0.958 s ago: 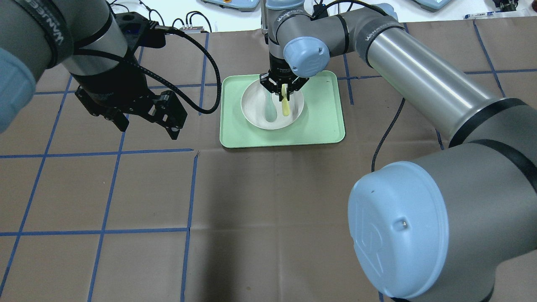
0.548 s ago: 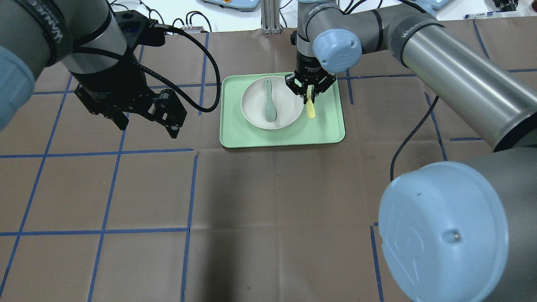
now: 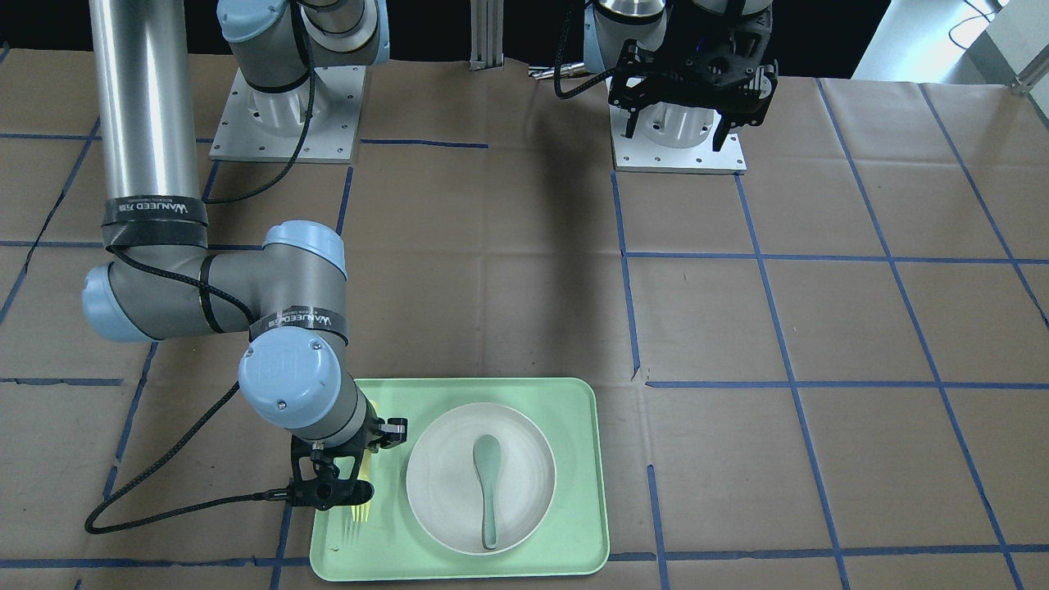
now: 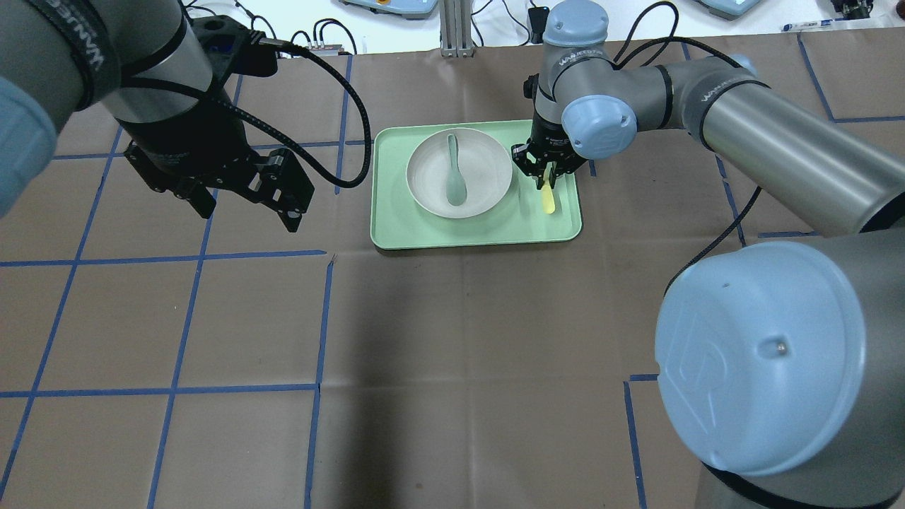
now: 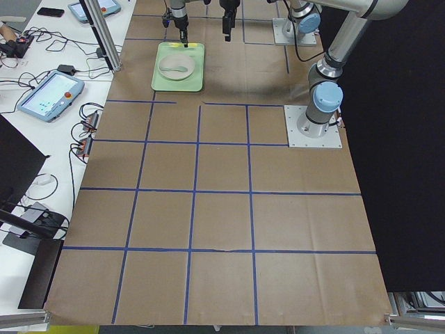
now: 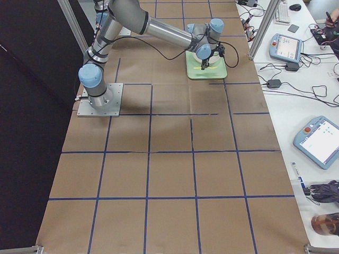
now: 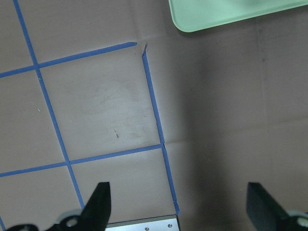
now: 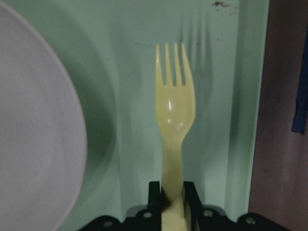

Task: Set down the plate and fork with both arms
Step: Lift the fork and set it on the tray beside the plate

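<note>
Just beside the plate (image 4: 489, 178), the right gripper (image 4: 543, 178) clamps the fork (image 4: 548, 201) by its handle, tines low over the tray (image 4: 396, 233), likely to lay it alongside; the left gripper (image 4: 251, 212) hangs well away, jaws apart, empty.

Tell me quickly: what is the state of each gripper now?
Left gripper: open, holding nothing.
Right gripper: closed on the fork.

- Overhead: high up, looking forward and down; the tray (image 4: 424, 230) lies upper centre.
- Front-facing: from the opposite side, steeply down; the same tray lies at bottom centre.
- Side views: distant, looking along the table (image 5: 222, 209); tray near the top edge.
- Left wrist: straight down at the table; tray corner at upper right.
- Right wrist: very close on the fork (image 8: 174, 110); plate (image 8: 33, 134) rim at left.
</note>
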`<action>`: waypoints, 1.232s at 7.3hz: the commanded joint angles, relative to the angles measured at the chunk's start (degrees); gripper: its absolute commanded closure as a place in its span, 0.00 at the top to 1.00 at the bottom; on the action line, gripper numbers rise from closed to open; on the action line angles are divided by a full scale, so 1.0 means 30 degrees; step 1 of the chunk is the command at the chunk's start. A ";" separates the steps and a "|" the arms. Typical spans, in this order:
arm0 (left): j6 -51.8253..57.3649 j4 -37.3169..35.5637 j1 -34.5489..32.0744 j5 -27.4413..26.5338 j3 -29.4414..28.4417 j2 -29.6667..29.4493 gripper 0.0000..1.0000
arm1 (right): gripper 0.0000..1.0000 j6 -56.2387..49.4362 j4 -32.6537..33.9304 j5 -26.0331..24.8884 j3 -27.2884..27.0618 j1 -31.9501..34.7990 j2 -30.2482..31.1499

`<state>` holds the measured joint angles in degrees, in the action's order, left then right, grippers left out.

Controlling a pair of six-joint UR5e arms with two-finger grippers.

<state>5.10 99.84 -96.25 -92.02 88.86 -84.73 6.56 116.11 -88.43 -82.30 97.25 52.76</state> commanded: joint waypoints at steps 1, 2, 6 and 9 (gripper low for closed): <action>0.0000 0.0000 0.0003 0.0000 -0.0002 0.0001 1.00 | 0.04 0.0099 0.1078 -0.0026 0.0039 -0.0014 -0.0826; 0.0000 0.0000 0.0003 0.0000 -0.0002 0.0001 1.00 | 0.05 0.0041 0.1081 -0.0055 0.0069 -0.0014 -0.0741; 0.0000 0.0000 0.0003 0.0000 0.0027 0.0001 1.00 | 1.00 0.0070 0.0935 -0.0055 0.0099 -0.0189 -0.0012; -0.0029 -0.0029 -0.0026 0.0029 0.0027 0.0001 1.00 | 1.00 -0.0252 -0.2568 -0.0084 -0.0340 -0.0336 0.4106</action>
<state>5.08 99.82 -96.26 -92.00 88.94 -84.72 6.09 113.44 -88.61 -82.96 96.39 59.45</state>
